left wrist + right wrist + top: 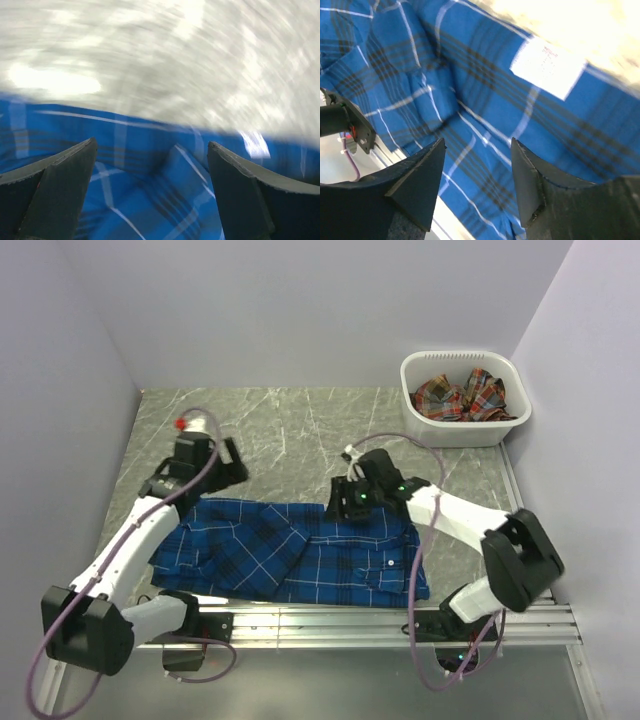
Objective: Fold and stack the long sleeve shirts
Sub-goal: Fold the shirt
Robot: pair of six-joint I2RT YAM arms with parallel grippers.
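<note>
Two sets of jaws, both parted and both empty. The left jaws gape wide with nothing between them, blue plaid right beneath and the pale surface (150, 50) beyond it, though that wrist view is badly smeared by blur. The right jaws stand apart too, no fold pinched between them, hanging just over the blue shirt (485, 75) close to its white label (547, 67). From above, the blue shirt lies spread lengthwise along the near edge of the surface. The left jaws are over its far left end and the right jaws at its far edge, toward the right. The red-orange shirt (460, 395) sits bundled in the white basket (470, 430) at the far right corner, well apart from the action. So by the look of it the blue one is mid-fold and no stack exists yet. To do this fold well, each side should probably bite the far edge at matching spots. Each should take every layer at that edge rather than only the top one, and close fully before lifting. Then both should rise together with the cloth taut between them and carry it toward the near edge. It wants laying down flat, so no wrinkle gets trapped underneath.
</note>
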